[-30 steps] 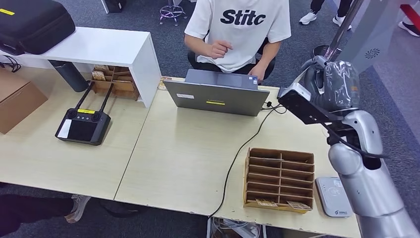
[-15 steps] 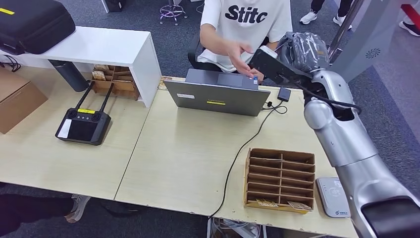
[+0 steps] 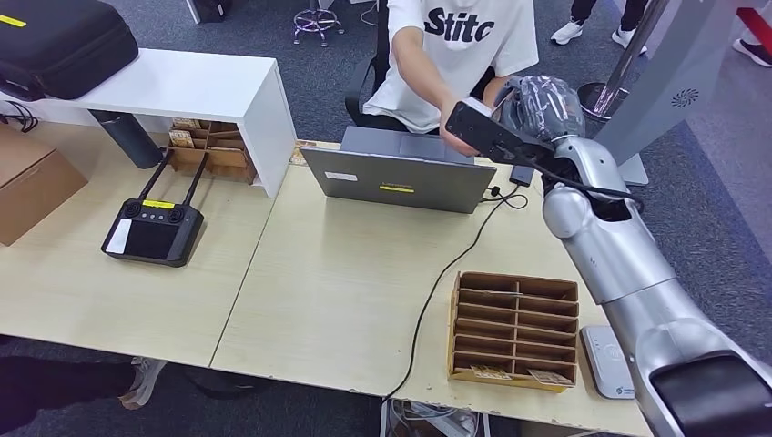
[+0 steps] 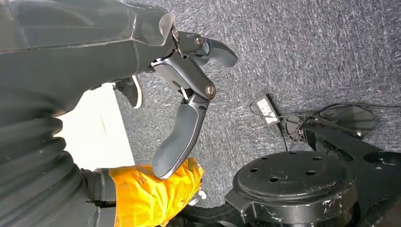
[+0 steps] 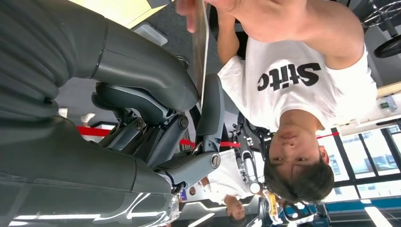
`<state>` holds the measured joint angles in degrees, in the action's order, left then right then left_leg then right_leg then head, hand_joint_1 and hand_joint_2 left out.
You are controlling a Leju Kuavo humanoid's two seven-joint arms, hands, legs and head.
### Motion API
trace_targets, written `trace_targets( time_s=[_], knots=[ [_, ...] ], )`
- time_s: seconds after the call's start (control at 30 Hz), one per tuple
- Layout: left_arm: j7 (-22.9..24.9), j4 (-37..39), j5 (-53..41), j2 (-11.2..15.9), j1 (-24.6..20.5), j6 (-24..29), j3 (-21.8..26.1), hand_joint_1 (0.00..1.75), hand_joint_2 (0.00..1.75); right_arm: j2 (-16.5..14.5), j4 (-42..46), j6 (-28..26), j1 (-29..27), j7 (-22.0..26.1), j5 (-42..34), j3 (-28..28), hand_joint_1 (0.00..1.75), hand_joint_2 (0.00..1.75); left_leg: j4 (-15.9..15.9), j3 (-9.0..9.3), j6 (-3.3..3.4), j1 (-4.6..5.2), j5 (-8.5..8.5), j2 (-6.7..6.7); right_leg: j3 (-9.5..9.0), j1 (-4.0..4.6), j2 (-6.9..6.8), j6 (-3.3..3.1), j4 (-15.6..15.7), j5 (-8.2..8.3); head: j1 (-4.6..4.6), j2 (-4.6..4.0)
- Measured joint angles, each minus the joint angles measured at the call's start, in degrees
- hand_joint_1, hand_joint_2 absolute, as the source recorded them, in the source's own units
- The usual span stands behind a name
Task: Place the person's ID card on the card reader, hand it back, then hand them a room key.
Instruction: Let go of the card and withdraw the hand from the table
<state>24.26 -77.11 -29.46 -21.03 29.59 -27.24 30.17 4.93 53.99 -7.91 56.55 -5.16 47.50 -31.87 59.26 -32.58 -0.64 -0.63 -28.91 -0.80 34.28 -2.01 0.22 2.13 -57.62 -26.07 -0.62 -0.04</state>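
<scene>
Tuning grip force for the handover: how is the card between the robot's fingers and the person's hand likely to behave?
The card shows edge-on as a straight, thin line, so it is probably stiff and light. Its faces look smooth, so it may slip. The right hand pinches one end between thumb and a finger, while the person's hand holds the other.

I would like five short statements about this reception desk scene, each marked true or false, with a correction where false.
1. The right hand pinches a thin flat card. True.
2. The person's hand touches that card. True.
3. The grey laptop is folded shut. False: it stands open.
4. The white card reader lies left of the brown cardboard slotted tray. False: it lies to its right.
5. The left hand holds a key. False: it holds nothing.
</scene>
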Motion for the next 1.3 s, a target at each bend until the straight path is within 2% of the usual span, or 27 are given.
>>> trace_targets(
  time_s=[0.1,0.23,0.5,0.8,0.93,1.3],
  knots=[
    [-0.05,0.0,-0.12,0.0,0.03,0.21,-0.05,0.0,1.75,-0.03,-0.26,-0.02,0.0,-0.01,0.03,-0.27,1.75,1.75,0.0,0.0,0.0,0.0,0.0,0.0,0.0,0.0,0.0,0.0,0.0,0.0,-0.01,0.0],
    [-0.42,-0.01,-0.56,0.0,0.07,0.38,-0.1,0.0,1.75,-0.04,-0.51,-0.18,-0.02,-0.22,0.24,-0.39,0.03,1.75,0.0,0.01,0.0,0.0,0.0,0.0,0.0,0.0,0.0,0.0,0.0,0.0,-0.01,0.0],
    [0.46,-0.61,-0.03,0.0,0.98,0.73,-0.59,0.0,1.75,0.16,1.93,-2.22,-1.96,1.26,-4.02,1.23,0.0,1.75,0.01,0.02,0.0,0.0,0.0,0.01,0.03,0.0,0.02,0.0,0.01,0.0,-0.01,0.0],
    [2.07,-2.94,2.7,0.0,3.45,2.71,-2.91,0.0,1.75,2.79,14.85,-4.87,-8.37,4.67,-11.25,6.74,0.0,1.75,0.02,0.01,0.01,0.01,-0.02,0.01,0.04,0.0,0.02,0.0,0.04,0.0,0.0,0.0],
    [2.91,-4.36,4.12,0.0,4.83,3.79,-4.4,0.0,1.75,4.28,22.3,-6.25,-13.1,7.27,-15.91,10.34,0.0,1.75,0.02,0.01,0.01,0.01,-0.03,-0.01,0.03,0.0,0.0,0.01,0.06,-0.01,0.01,0.0],
    [3.92,-6.98,7.96,0.0,8.12,9.17,-8.82,0.0,1.75,6.73,39.35,-6.99,-30.87,16.35,-29.07,22.43,0.0,1.75,0.01,0.0,0.07,0.01,-0.1,0.0,0.02,0.0,-0.01,0.04,0.1,-0.05,0.0,0.0]
  ],
)
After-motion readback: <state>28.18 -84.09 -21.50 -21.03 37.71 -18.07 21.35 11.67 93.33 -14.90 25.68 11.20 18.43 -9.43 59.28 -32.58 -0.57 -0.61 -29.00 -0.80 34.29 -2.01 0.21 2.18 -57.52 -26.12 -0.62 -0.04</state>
